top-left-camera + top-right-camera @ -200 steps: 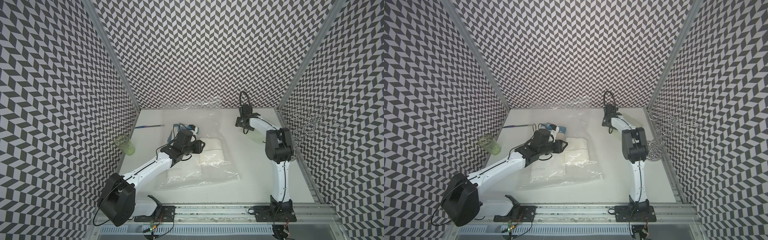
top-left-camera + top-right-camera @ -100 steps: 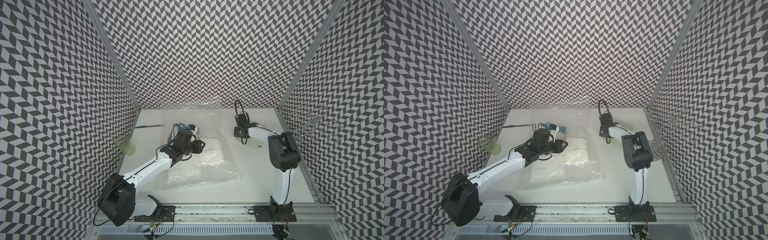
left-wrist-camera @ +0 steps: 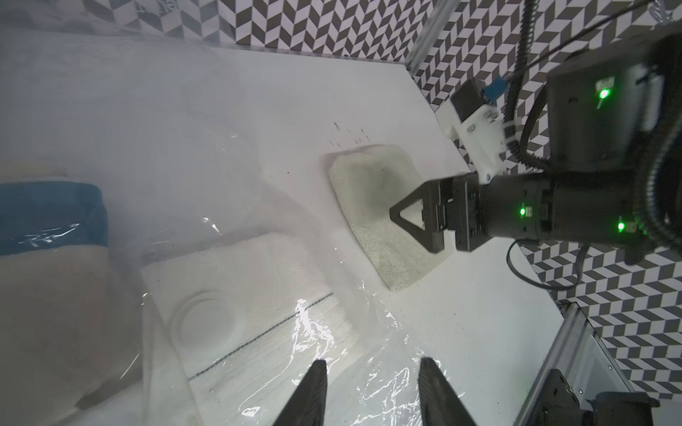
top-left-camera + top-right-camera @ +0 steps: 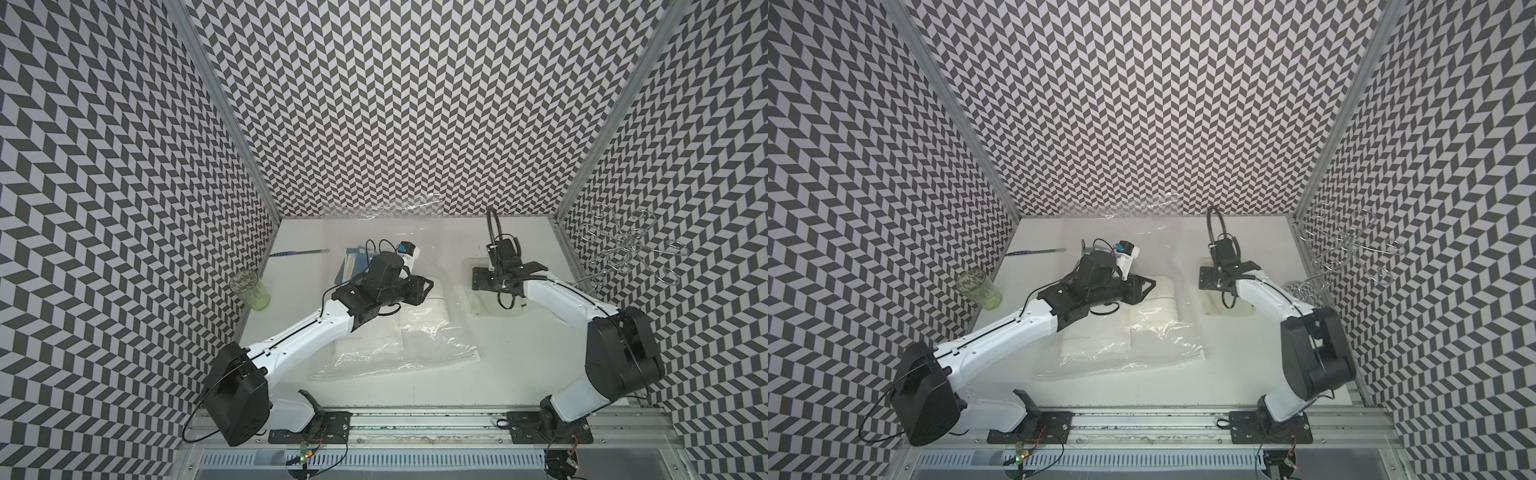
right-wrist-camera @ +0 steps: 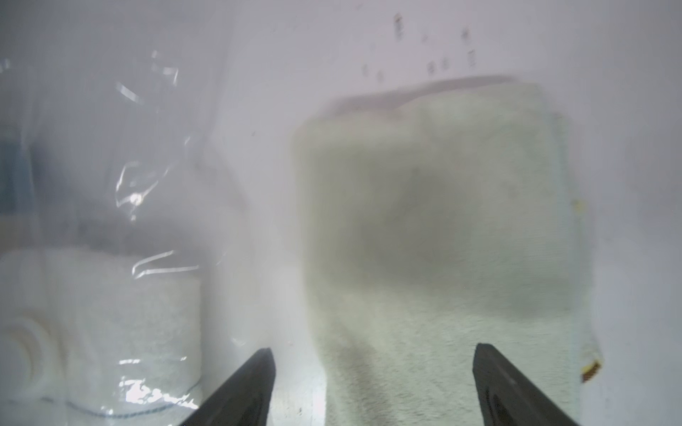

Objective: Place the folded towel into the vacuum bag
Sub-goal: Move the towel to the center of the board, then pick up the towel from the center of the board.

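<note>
Starting at the near edge, the vacuum bag (image 4: pixel 440 353) is seen lying flat on the white table (image 4: pixel 519 374), with its white zip strip (image 4: pixel 457 358) turned toward the arm bases. White towels (image 4: pixel 432 320) are enclosed in it, and its round white valve cap (image 3: pixel 206 324) is seen over them. The left gripper (image 4: pixel 426 286) is poised high over the bag's middle. Its jaws are set partly apart and nothing is seen clamped between them, though crinkled plastic lies right beneath. Just beside the bag, on the right, the folded towel (image 4: pixel 494 301), pale green, is laid on the table, outside the bag. The right gripper (image 5: pixel 372 350) is held close above it, jaws spread wide and empty. A small tag (image 5: pixel 590 367) shows at the towel's corner, too blurred to be read. Farther back, a green glass (image 4: pixel 249 289), a blue packet (image 4: pixel 353 268) and a thin stick (image 4: pixel 299 252) are set toward the left wall, and a wire rack (image 4: pixel 623 249) is seen by the right wall.
</note>
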You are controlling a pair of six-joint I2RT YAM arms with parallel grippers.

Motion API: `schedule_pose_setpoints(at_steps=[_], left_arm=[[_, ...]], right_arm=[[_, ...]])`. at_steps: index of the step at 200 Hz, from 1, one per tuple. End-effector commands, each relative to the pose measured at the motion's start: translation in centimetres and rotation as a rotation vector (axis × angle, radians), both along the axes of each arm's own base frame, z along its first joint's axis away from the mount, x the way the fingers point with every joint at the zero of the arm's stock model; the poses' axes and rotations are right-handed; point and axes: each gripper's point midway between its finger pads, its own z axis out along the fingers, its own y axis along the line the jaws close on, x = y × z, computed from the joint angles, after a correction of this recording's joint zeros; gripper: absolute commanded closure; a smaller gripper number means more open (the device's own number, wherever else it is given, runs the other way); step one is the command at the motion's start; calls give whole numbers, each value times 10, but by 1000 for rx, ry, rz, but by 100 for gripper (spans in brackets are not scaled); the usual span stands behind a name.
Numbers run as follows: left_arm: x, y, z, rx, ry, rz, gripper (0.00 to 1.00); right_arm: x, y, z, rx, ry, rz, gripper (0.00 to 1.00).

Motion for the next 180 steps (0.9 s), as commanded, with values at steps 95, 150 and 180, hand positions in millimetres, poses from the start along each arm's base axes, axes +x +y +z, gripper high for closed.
schedule_pose_setpoints(at_steps=[95,150,180], left_arm=[[-15,-19,-12,45,-7,-76,56],[-15,-16,-2,37,-25,-64,56],[-15,-14,-2,44,-22,-58,56]], right_arm=[[30,-58,-95,59,159,-160,6],[6,-46,-120,131,218,-158,64],[34,-46,-43,26,30,-151,84]])
